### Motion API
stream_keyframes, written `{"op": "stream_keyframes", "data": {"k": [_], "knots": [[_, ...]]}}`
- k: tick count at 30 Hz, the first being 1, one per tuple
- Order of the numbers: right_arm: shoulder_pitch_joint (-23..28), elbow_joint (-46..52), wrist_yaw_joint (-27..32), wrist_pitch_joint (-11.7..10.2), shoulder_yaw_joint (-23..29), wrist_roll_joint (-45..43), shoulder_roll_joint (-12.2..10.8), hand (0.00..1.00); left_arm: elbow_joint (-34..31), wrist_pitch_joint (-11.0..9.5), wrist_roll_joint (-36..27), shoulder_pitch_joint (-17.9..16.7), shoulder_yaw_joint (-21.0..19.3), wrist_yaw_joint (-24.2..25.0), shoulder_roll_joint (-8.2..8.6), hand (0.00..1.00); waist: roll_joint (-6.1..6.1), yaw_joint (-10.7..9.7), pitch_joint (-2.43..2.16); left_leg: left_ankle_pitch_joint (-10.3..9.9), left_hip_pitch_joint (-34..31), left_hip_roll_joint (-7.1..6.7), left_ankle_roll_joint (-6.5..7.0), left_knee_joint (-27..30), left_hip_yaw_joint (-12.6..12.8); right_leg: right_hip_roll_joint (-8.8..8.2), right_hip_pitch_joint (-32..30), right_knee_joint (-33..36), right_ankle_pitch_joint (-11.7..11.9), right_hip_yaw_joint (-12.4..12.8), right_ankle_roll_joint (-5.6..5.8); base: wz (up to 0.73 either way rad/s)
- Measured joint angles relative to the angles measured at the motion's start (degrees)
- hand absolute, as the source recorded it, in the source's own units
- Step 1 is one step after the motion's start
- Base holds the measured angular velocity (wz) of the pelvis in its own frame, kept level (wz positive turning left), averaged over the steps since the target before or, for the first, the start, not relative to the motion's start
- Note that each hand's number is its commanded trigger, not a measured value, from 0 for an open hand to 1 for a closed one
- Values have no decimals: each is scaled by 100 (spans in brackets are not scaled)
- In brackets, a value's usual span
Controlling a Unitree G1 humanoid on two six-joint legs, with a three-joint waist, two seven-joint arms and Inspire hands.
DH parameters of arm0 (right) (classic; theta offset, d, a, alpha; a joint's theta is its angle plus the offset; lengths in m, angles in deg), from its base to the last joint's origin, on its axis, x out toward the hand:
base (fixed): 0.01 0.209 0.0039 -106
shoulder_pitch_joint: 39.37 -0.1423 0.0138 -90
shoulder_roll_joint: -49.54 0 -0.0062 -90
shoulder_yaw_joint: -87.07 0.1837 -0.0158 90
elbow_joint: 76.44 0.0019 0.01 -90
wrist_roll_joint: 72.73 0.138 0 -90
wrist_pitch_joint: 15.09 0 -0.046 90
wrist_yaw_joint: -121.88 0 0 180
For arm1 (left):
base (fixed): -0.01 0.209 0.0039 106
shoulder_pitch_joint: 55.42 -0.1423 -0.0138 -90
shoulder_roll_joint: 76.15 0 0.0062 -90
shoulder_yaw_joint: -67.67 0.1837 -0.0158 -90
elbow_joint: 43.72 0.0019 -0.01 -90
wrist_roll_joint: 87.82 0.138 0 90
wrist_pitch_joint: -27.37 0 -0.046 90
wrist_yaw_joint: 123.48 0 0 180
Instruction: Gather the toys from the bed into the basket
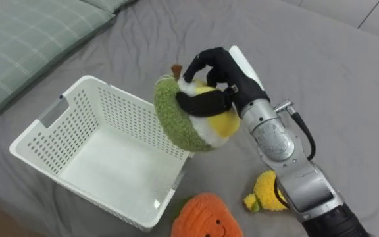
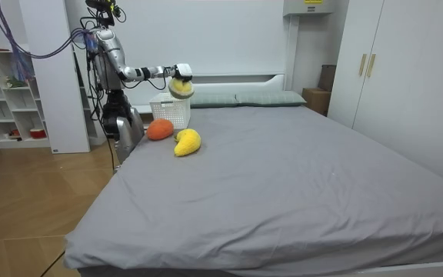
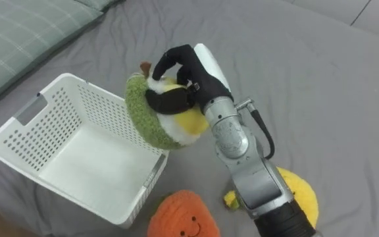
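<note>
Toy collection is seen at the transfer step: a green and yellow plush toy (image 1: 193,125) is held aloft by the right robot hand (image 1: 219,76) over one corner of a white perforated basket (image 1: 77,92) set on the grey bed (image 1: 334,72). The dark fingers are curled tightly round the upper part of the toy, with the thumb pressed against its yellow side, so that it is carried clear of the bedding. The basket's floor is seen bare. The next move is judged to call for a short carry farther over the basket's opening, then a spreading of the fingers so that the toy is dropped inside and not onto the rim. Two more toys are left on the bed beside the basket: an orange plush (image 1: 206,217) and a yellow plush (image 1: 267,192), the latter partly hidden by the forearm.
</note>
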Motion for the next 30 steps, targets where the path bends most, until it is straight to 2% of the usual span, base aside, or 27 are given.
{"op": "stream_keyframes", "data": {"k": [5,6,8,9,10,14,19,23,27,28,29,30], "knots": [[0,0,72,-33,-8,216,-1,2,-1,-14,-6,2,79,-8,3,0,-12,-2,-8,0,67,11,0,-36,62,6,19,3,0,72,0,-7],[0,0,72,-34,-11,376,-5,20,1,-14,-12,-4,105,-8,3,0,-9,-2,-6,0,106,14,0,-53,70,9,54,-2,0,75,0,-4],[0,0,72,-55,-10,745,8,80,4,-24,-13,3,142,-8,7,0,-16,0,-11,0,136,18,0,-69,77,11,86,-4,0,76,0,-3],[0,0,70,-75,-13,994,7,95,8,-34,-13,12,190,-8,9,0,-16,0,-11,0,161,20,0,-72,89,12,93,-3,0,79,0,-4],[0,0,62,-92,-20,1117,6,100,11,-37,-10,14,203,-5,12,0,-15,-1,-10,0,163,20,0,-72,91,12,99,-3,0,78,0,-4],[0,7,-115,-183,-21,1694,9,100,100,-96,-43,12,197,11,11,0,14,-9,10,-2,203,22,0,-89,101,13,147,-4,1,82,0,0],[3,112,-432,-279,-139,1856,-39,100,119,-119,7,11,198,-7,29,0,7,28,5,-2,200,27,-2,-83,96,21,145,-4,1,111,0,0],[2,178,-754,-284,-421,1814,-48,100,117,-134,7,11,199,-5,9,0,-26,26,-17,-2,192,28,-2,-75,85,21,143,-4,1,101,-1,1],[0,371,-1092,-282,-464,1784,-41,100,117,-143,10,10,192,36,-30,0,-87,62,-57,-2,172,27,-2,-91,77,19,136,-4,1,86,-1,0],[-2,403,-1131,-282,-466,1777,-45,95,117,-143,10,11,192,43,-32,0,-95,70,-61,-2,173,26,-2,-92,77,18,138,-4,1,80,-1,0],[-5,430,-1215,-282,-466,1743,-58,61,117,-143,11,18,193,60,-32,0,-107,96,-60,-2,188,26,-2,-94,79,18,150,-4,2,82,0,0],[-4,430,-1261,-277,-467,1655,-82,51,118,-145,11,31,192,83,-32,0,-119,130,-47,-2,201,26,-2,-98,81,19,164,-4,2,83,0,0]]}}
